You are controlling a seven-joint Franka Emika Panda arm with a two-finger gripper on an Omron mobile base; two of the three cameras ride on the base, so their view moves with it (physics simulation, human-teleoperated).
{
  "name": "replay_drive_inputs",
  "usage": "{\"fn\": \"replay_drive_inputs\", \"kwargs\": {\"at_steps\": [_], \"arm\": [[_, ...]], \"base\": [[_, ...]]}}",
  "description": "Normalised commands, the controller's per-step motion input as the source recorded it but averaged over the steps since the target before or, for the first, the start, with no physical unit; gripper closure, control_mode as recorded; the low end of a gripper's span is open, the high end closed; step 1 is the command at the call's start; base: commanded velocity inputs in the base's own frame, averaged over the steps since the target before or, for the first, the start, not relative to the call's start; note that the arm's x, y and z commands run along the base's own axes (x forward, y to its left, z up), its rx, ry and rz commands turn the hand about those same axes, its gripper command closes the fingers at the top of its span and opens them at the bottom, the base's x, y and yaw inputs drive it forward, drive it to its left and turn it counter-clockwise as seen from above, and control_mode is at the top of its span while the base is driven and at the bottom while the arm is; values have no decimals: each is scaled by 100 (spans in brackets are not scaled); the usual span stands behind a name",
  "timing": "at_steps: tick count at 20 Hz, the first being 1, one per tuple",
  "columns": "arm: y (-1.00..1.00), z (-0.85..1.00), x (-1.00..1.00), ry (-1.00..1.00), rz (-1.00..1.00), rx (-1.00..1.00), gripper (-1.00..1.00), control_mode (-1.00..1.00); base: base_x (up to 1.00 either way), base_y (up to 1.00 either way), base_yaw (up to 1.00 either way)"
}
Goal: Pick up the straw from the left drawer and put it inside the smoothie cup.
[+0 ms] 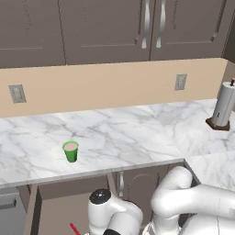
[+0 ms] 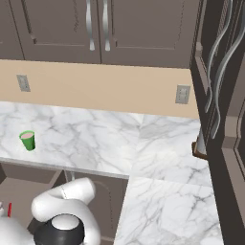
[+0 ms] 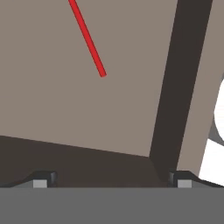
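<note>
The straw (image 3: 89, 41) lies flat on the light brown floor of the open drawer (image 3: 52, 113), below the marble bench (image 1: 137, 133). In the hand view the claw (image 3: 112, 180) hangs above the drawer's dark corner, its two tips set wide apart with nothing between them, and the straw's near end lies well short of them. In the left base view a bit of the straw (image 1: 75, 228) shows just left of the arm. The cup (image 1: 70, 151) stands upright on the bench near its front edge, toward the left. A paper towel holder (image 1: 223, 106) stands at the far right.
</note>
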Motion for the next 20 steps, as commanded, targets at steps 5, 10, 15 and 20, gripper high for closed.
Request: {"fn": "replay_drive_inputs", "kwargs": {"at_steps": [5,10,15,20], "arm": [[0,8,73,-1,0,0,-100,-100],[-1,-9,46,0,4,0,-100,-100],[17,-22,47,0,1,-7,-100,-100],[21,-23,28,0,4,-10,-100,-100]], "base": [[0,0,0],[0,0,0],[0,0,0],[0,0,0]]}}
